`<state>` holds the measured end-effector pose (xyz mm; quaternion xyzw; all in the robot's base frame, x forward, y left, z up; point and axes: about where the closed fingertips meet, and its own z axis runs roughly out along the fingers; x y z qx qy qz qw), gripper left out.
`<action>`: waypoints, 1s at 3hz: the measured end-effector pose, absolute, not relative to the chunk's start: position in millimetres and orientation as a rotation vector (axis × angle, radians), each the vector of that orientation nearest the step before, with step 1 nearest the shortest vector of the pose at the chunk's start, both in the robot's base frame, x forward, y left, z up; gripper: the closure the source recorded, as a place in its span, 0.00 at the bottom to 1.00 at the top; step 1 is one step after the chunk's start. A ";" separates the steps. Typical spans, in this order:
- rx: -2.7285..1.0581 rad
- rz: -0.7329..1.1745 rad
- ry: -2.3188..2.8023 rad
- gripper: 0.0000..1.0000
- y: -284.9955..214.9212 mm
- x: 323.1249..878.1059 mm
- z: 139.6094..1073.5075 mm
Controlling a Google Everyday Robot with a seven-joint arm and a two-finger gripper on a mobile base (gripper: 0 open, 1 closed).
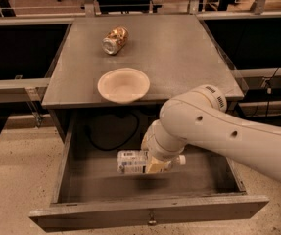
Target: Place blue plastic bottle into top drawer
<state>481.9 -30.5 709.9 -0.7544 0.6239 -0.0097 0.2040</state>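
Item: blue plastic bottle (132, 161), small, clear, white-capped, lying sideways with its cap to the right, inside the open top drawer (150, 210) of grey wood.
Holder: gripper (155, 164), clamped across the bottle.
The white arm (228, 136) reaches in from the right, bent low over the drawer.
On the grey table (179, 53): cream round bowl (123, 84) near the edge; gold-brown metal can (115, 40) farther back.

Counter (189, 58): grey, flat top. Gold-brown can (115, 40) lies on its side at rear left. Cream bowl (123, 84) stands upright near the front edge, well apart from the can. Black cable (105, 148) loops beneath the counter. My hand (155, 164) is below the counter's front edge.
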 end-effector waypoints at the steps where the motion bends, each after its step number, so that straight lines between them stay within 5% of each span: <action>1: -2.093 -0.041 1.758 0.82 -32.2 483.1 709.6; 3: -2.094 -0.041 1.757 0.36 -32.0 482.9 709.8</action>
